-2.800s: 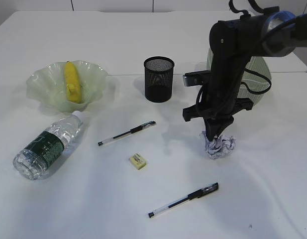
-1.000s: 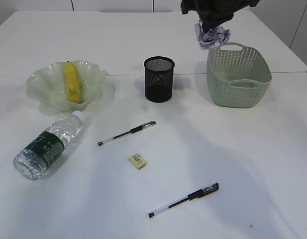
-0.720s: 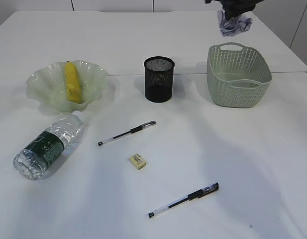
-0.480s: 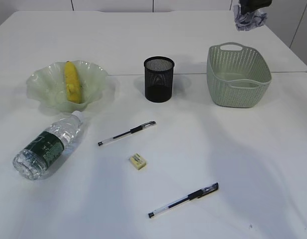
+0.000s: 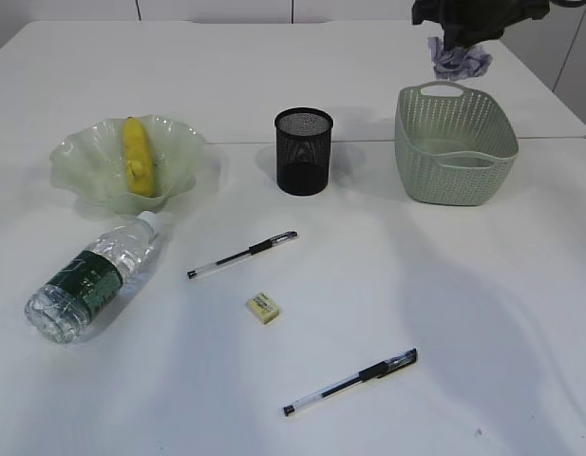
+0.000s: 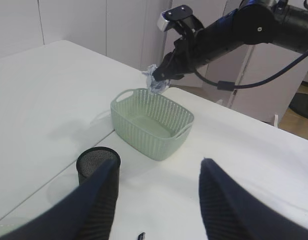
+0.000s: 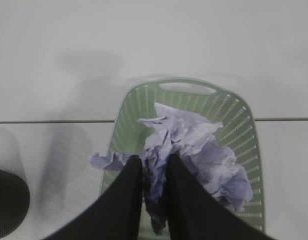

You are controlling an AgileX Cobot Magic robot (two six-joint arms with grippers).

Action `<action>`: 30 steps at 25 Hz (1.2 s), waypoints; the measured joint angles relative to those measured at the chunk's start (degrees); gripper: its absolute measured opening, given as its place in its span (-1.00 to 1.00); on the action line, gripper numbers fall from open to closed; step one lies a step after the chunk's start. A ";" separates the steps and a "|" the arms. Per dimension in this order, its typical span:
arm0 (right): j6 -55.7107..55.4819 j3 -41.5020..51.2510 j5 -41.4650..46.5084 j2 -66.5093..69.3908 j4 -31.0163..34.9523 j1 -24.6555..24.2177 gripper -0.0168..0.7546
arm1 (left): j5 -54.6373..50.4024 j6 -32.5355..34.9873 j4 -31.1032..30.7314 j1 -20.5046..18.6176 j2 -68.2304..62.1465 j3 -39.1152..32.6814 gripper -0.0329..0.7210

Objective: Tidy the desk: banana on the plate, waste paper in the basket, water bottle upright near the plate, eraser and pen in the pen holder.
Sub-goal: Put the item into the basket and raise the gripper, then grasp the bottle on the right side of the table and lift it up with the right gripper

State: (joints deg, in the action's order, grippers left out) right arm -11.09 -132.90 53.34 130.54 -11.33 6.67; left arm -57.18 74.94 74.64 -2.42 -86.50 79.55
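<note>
On the far left of the desk [image 5: 103, 399] a pale green plate [image 5: 79, 161] holds the banana [image 5: 137, 155], and just in front of it the water bottle [image 5: 91, 277] lies on its side, cap toward the plate; its dark green label carries print too small to read. Moving right, one pen [image 5: 241, 255] lies slanted beside the yellow eraser [image 5: 262, 307], a second pen [image 5: 349, 382] lies nearer the front edge, and the black mesh pen holder [image 5: 303, 150] stands upright behind them. Right of that sits the green basket [image 5: 454, 180]. Above its far handle the right arm reaches in from the top right, bent downward at the wrist, and the right gripper [image 7: 153, 172] has its fingers [image 7: 125, 197] pinched on the waste paper [image 5: 459, 62], which hangs over the basket's opening. Compared with half a second ago, the paper has come lower and back to the left, closer to the basket rim; nearly three seconds ago it was still on the table in front of the basket. The left gripper [image 6: 156, 197] is held high off to the side, its fingers spread wide apart with nothing between them.
</note>
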 joint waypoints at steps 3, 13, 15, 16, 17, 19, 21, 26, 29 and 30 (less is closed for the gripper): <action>-1.14 0.00 -0.41 1.44 -0.03 0.00 -0.39 | -0.20 0.00 0.00 0.00 0.22 0.00 0.09; -4.85 0.00 -0.54 1.76 -0.03 -1.64 0.17 | -0.41 0.00 -0.19 0.00 0.57 0.00 0.09; -5.07 0.00 1.23 1.76 -0.03 -2.02 0.17 | -0.41 0.00 -0.19 0.00 0.57 0.00 0.09; -5.20 0.00 2.15 1.76 0.13 -2.10 0.18 | -0.41 0.00 -0.19 0.00 0.57 0.00 0.09; -5.20 0.00 3.06 1.76 0.41 -2.15 0.18 | -0.41 0.00 -0.22 0.00 0.57 0.00 0.09; -5.20 0.00 4.70 1.76 1.13 -2.24 0.18 | -0.41 0.00 -0.22 0.00 0.57 0.00 0.09; -5.20 0.00 6.31 1.76 2.58 -2.24 0.18 | -0.41 -0.13 -0.22 0.00 0.57 0.00 0.09; -5.20 0.00 10.32 1.76 6.47 -2.24 0.18 | -0.41 -1.23 -0.42 0.00 0.57 0.00 0.09; -5.33 0.00 12.38 1.76 7.93 -2.24 0.18 | -0.41 -1.49 -0.42 0.00 0.57 0.00 0.09; -5.33 0.00 12.85 1.76 8.05 -2.24 0.18 | -0.41 -1.59 -0.42 0.00 0.57 0.00 0.09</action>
State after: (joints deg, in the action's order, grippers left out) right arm -16.42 -132.90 66.19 132.30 -3.28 4.43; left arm -57.59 73.35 74.21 -2.42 -85.93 79.55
